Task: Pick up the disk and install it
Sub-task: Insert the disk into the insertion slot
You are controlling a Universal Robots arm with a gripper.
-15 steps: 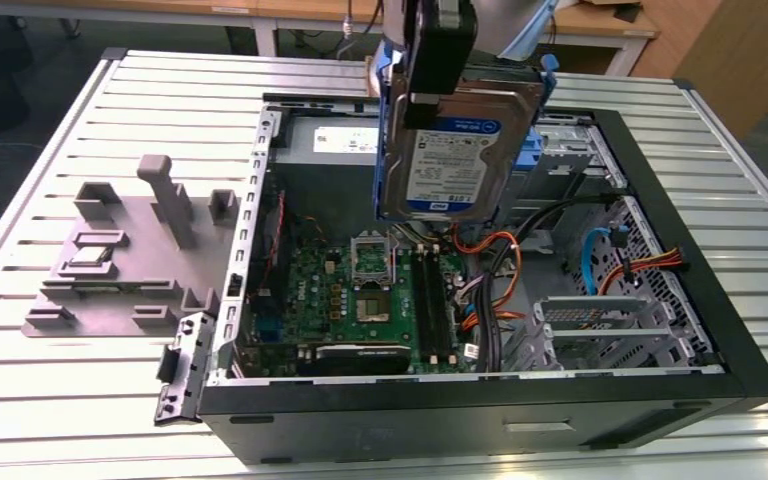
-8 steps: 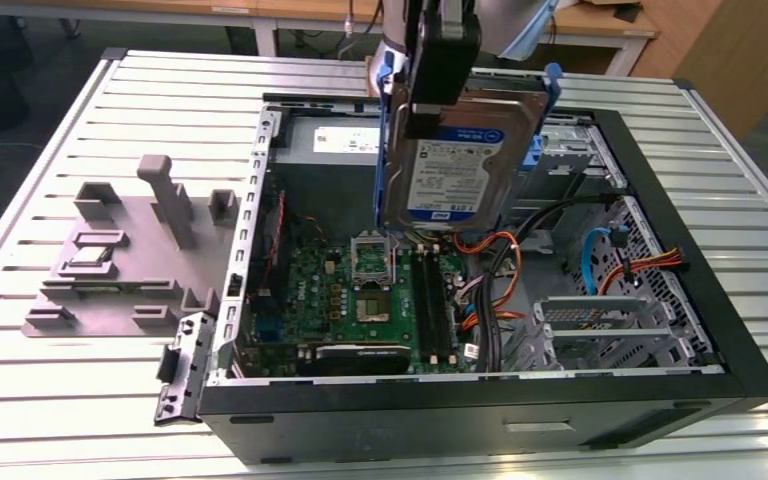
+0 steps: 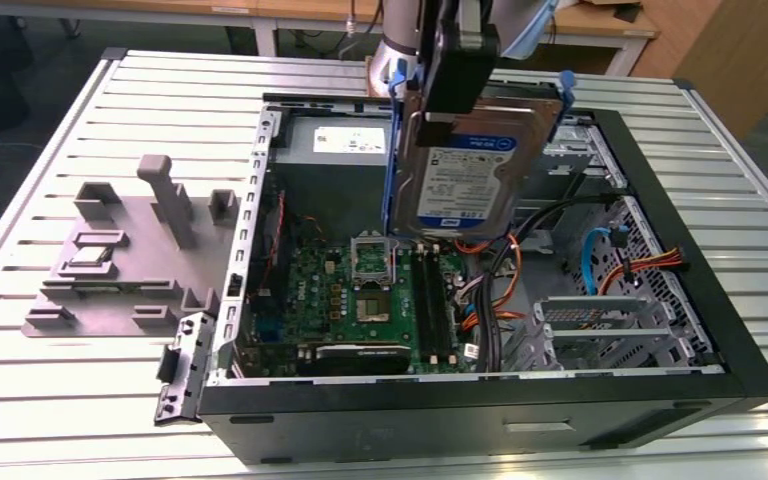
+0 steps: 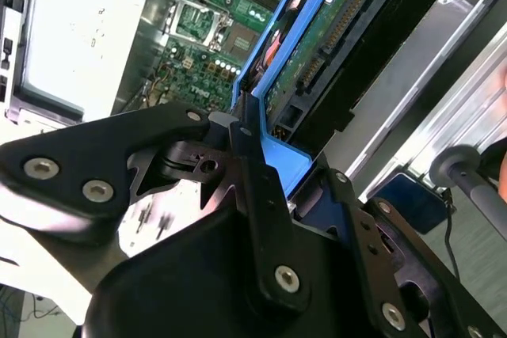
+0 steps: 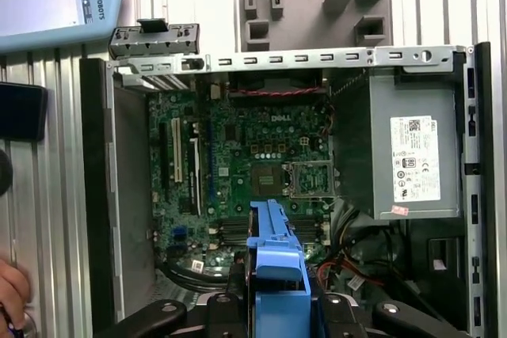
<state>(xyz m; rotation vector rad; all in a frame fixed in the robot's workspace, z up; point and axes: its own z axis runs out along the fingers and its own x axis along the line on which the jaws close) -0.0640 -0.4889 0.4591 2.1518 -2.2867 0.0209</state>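
— Over the open case (image 3: 491, 405), high above the board (image 3: 357, 295), that's where the disk (image 3: 471, 185) hangs, end-down, label towards the exterior view. What worries you?
— The hold. It has the disk by the blue carrier (image 5: 277, 265), plastic, and at one end alone. My guess: a jolt could let it swing or slide out, and right below is the board with its bare socket (image 5: 305, 181).
— Cables (image 3: 491, 305) too?
— Yes, orange and black ones lie loose beside the metal cage (image 3: 598, 330). If the disk comes down crooked, I'd say a corner could snag them or knock the cage's edge. A judgement, mind, nothing more.
— And the gripper (image 4: 283, 156)? How wide?
— Part open. In the second wrist view the fingers (image 4: 253, 172) stand about the disk's thickness apart, pinching the carrier's end from both sides, with the end of the disk in its frame between them.
— Touching anything else?
— Not that I can see. The disk is in the air, clear of the case walls and well above the power supply (image 5: 404, 156).
— Someone's hand (image 5: 9, 290) is down there, by the way.
— Seen it. Outside the case, over the table (image 3: 64, 400).
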